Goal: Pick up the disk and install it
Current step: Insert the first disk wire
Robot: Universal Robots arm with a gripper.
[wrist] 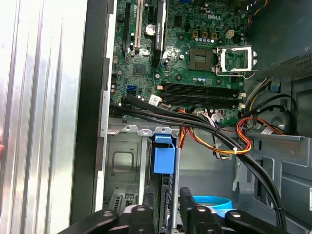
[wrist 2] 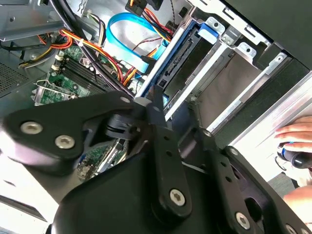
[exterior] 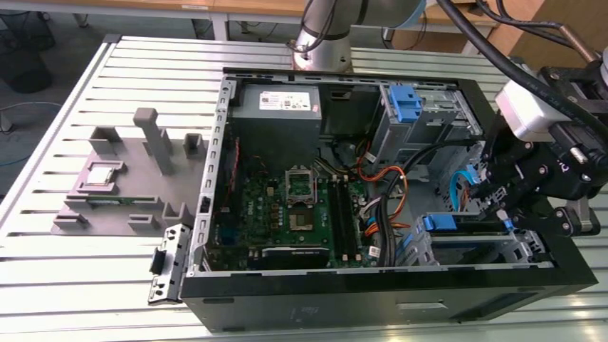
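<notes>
The disk (exterior: 442, 223) stands on edge in the drive bay at the case's front corner, on the exterior view's right, its blue carrier tab facing the case's interior. In the first wrist view the blue tab of the disk (wrist: 164, 159) sits at the bay's mouth, and my gripper (wrist: 167, 202) has one black finger on each side of the drive. In the second wrist view the disk (wrist 2: 187, 51) runs into the metal cage with its blue rail showing, and my gripper (wrist 2: 173, 117) is partly open across that rail.
Black cable bundles (wrist: 195, 122) and orange wires cross the case just beside the bay. The motherboard (exterior: 295, 214) and the grey power supply (exterior: 278, 103) lie further in. A grey fixture (exterior: 124, 178) stands on the slatted table. A person's hand (wrist 2: 292, 134) rests outside the case.
</notes>
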